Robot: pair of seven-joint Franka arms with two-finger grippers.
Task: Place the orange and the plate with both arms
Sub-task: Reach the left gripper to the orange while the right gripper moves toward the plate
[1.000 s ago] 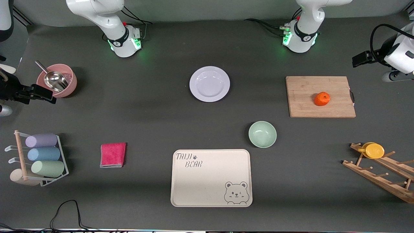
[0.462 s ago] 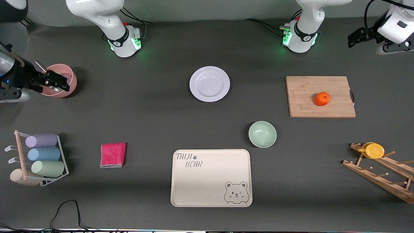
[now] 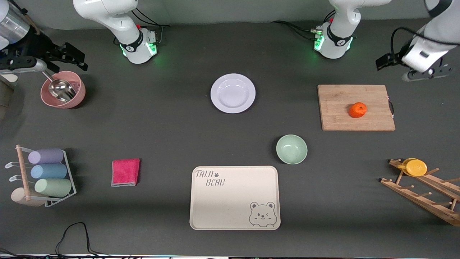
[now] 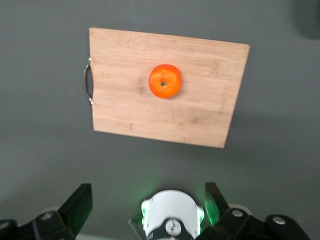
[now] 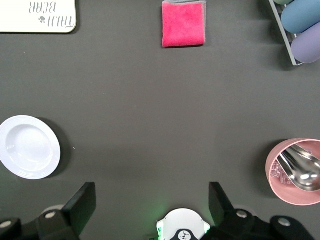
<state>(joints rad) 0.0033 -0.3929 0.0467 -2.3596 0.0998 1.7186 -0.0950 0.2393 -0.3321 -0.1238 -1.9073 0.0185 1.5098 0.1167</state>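
Both hands released, hanging high: left hand [image 4: 148, 210] centring over orange [image 3: 358, 109] on cutting board [image 3: 337, 115]; right hand [image 5: 152, 212] squaring toward plate [image 3: 233, 93] mid-counter.

My two arms [image 3: 107, 14] are glossy white with black joint bands. Their bases [image 3: 332, 41] glow green, trailing black cables. My grippers are black.

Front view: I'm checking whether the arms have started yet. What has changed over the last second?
Both open grippers moved, holding nothing: the right gripper rose past the pink bowl toward the bases; the left gripper swung toward the cutting board. Orange and plate stayed put.
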